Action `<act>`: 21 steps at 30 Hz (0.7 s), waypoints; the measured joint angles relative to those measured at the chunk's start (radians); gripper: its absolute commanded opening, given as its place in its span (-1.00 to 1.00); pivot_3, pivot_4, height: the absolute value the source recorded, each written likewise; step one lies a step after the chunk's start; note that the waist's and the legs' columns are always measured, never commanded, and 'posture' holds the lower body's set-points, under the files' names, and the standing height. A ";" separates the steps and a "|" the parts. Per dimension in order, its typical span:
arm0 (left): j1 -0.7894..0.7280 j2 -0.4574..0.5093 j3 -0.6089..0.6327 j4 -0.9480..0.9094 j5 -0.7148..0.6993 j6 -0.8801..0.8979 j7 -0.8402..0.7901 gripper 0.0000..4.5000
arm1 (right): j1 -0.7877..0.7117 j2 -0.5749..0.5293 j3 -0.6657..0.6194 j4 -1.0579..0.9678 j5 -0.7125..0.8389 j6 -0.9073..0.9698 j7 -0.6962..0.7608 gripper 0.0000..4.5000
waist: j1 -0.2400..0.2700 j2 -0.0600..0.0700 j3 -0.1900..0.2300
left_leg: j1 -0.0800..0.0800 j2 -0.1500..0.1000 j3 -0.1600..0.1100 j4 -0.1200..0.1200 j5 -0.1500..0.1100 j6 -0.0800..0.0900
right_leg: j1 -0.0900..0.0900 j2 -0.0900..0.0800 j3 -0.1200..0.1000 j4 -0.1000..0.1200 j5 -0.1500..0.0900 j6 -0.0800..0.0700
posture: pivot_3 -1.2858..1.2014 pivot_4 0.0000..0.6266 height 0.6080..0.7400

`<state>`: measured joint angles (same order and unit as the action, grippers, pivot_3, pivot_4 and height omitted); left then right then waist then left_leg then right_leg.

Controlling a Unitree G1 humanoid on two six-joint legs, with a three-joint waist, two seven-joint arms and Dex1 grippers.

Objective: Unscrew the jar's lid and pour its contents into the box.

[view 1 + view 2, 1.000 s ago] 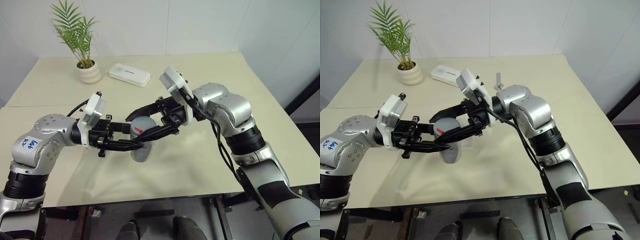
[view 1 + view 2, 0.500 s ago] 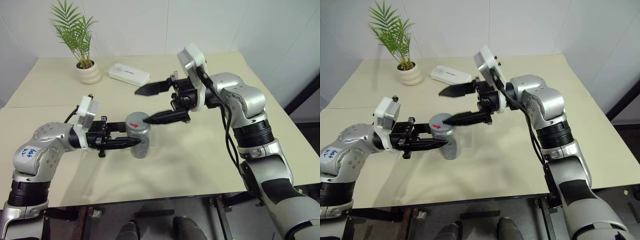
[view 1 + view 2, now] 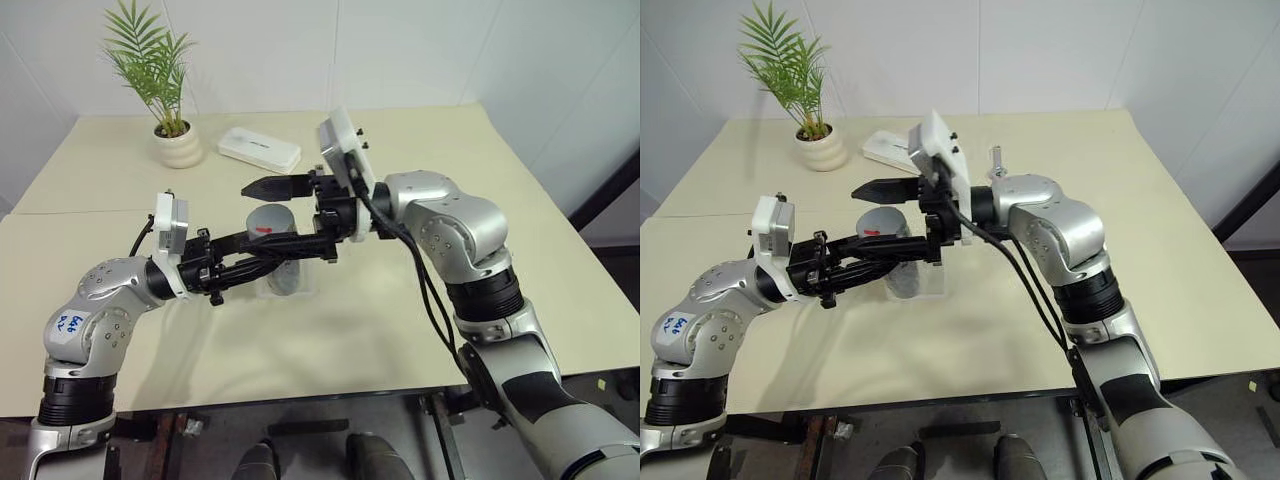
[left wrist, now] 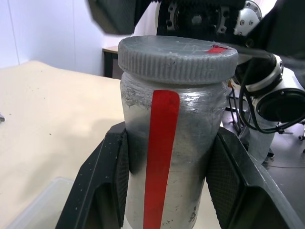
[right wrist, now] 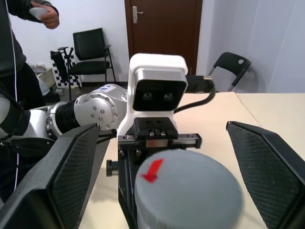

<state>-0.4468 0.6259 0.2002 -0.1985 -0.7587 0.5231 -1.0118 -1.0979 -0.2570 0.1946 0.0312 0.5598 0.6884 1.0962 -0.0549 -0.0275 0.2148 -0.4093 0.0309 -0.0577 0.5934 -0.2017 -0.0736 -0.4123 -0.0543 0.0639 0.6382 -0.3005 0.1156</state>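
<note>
Left tool [image 3: 262, 262] pinching the jar [image 3: 268, 226], black pads [image 4: 224, 171] pressed against both sides of the silver-grey body, red stripe running up the wall between them. Jar held upright above the surface [image 3: 400, 320], near the middle of the head views. Lid [image 4: 177, 56] seated on the jar's mouth, ribbed grey rim, red mark on top toward its 1 o'clock edge in the left wrist view.

Right tool [image 3: 275, 215] reaching in from 3 o'clock, fingers [image 5: 71, 176] spread wide, one at either side of the lid and not touching it; upper finger passing at the lid's 12 o'clock side in the head views, lower finger crossing in front of the jar close to the left tool.

Box [image 3: 300, 285], clear with low walls, resting on the surface directly below the jar, partly hidden behind the two tools. Contents not discernible through the jar's wall.

White plant pot [image 3: 178, 148] with a green palm at 11 o'clock on the surface. White flat case [image 3: 259, 149] at 12 o'clock, just beside the pot. Metal bolt [image 3: 995, 158] standing at 1 o'clock, beyond the right arm.

Person [image 5: 19, 62] in dark clothing at the edge of the right wrist view, hand raised, black chairs and a brown door behind.
</note>
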 measured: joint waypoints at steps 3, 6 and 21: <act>0.000 -0.011 -0.001 -0.013 -0.004 0.000 0.005 -0.17 | -0.031 0.012 0.000 0.056 -0.019 -0.013 -0.017 0.99 | 0.000 0.000 0.000 | 0.000 0.000 0.000 0.000 0.000 0.000 | 0.000 0.000 0.000 0.000 0.000 0.000 | 0.03 -0.52 1.00; 0.000 -0.015 -0.002 -0.025 -0.012 0.002 0.013 -0.17 | -0.044 0.015 -0.002 0.087 -0.031 -0.037 -0.011 0.99 | -0.001 0.000 0.000 | 0.000 0.000 0.000 0.000 0.000 0.000 | 0.000 0.000 0.000 0.000 0.000 0.000 | 0.03 -0.52 1.00; 0.033 0.008 0.039 -0.027 -0.036 0.040 0.041 -0.17 | -0.095 -0.062 -0.023 0.300 -0.054 -0.219 0.181 0.99 | 0.000 0.000 0.000 | 0.000 0.000 0.000 0.000 0.000 0.000 | 0.000 0.000 0.000 -0.001 0.000 0.000 | 0.03 -0.52 1.00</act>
<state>-0.4140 0.6341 0.2395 -0.2252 -0.7946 0.5634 -0.9704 -1.1931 -0.3187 0.1711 0.3309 0.5062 0.4691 1.2777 -0.0547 -0.0276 0.2148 -0.4094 0.0309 -0.0576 0.5930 -0.2018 -0.0736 -0.4120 -0.0542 0.0638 0.6372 -0.3005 0.1158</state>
